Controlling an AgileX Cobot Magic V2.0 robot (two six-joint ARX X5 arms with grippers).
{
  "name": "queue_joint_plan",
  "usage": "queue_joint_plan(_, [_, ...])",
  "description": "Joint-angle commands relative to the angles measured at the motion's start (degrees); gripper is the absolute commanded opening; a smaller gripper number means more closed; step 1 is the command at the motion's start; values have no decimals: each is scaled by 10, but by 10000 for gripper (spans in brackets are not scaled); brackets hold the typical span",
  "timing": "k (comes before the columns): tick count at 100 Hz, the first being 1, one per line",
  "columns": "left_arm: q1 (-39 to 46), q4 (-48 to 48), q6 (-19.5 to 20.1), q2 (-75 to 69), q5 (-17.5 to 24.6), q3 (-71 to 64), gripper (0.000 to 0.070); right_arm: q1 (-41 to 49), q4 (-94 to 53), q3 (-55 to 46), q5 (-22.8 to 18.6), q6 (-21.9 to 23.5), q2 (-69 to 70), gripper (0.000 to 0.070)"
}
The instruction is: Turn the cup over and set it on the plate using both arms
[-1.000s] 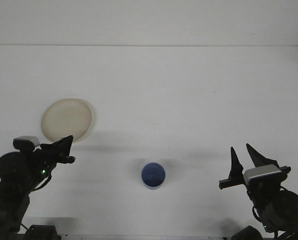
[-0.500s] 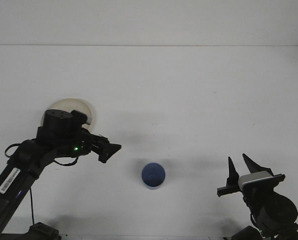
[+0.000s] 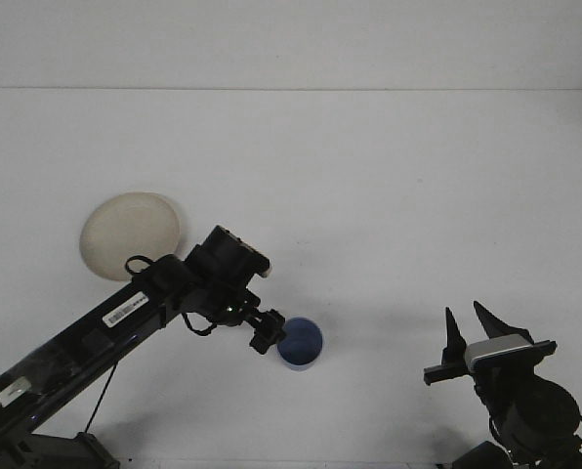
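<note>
A small blue cup (image 3: 301, 344) with a pale rim stands on the white table, front of centre. A round cream plate (image 3: 131, 234) lies to the left, further back. My left arm stretches diagonally from the lower left, and its gripper (image 3: 264, 336) sits right against the cup's left side; the dark tip is too small to read. My right gripper (image 3: 470, 328) stays low at the lower right, well away from the cup, open and holding nothing.
The white table (image 3: 369, 195) runs back to a pale wall. My left arm's links (image 3: 125, 313) pass just in front of the plate's lower edge.
My left arm has swung out from the lower left corner, past the plate, and reached down to the cup's left side. The right gripper dropped slightly earlier and now holds still.
</note>
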Motion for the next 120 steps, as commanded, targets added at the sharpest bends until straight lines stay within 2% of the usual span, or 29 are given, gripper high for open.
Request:
queue_joint_plan(1, [-14, 10, 3, 24, -16, 11, 505, 3, 3, 1, 1, -2, 2, 289])
queue_joint_plan(31, [-52, 60, -13, 85, -24, 11, 503, 3, 1, 1, 0, -2, 2, 289])
queue_joint_plan(44, [-63, 70, -17, 107, -51, 11, 479, 3, 1, 1, 0, 0, 2, 289])
queue_joint_plan(52, [-70, 74, -22, 118, -63, 11, 393, 3, 0, 1, 0, 1, 2, 289])
queue_joint_plan(55, [-71, 73, -22, 121, -65, 11, 341, 3, 0, 1, 0, 1, 2, 289])
queue_joint_plan(59, [-72, 73, -22, 125, -68, 11, 254, 3, 1, 1, 0, 1, 2, 288])
queue_joint_plan(68, [-73, 73, -23, 126, -68, 11, 2, 3, 0, 1, 0, 1, 2, 289])
queue_joint_plan(81, [-75, 68, -22, 124, -71, 17, 13, 3, 0, 1, 0, 1, 2, 289])
queue_joint_plan(92, [-73, 59, -21, 119, -92, 30, 13, 3, 0, 1, 2, 1, 2, 288])
queue_joint_plan(110, [-48, 17, 2, 93, -105, 72, 13, 3, -10, 1, 2, 2, 2, 288])
queue_joint_plan(120, [-17, -6, 14, 68, -134, 98, 13, 3, -11, 1, 2, 2, 2, 288])
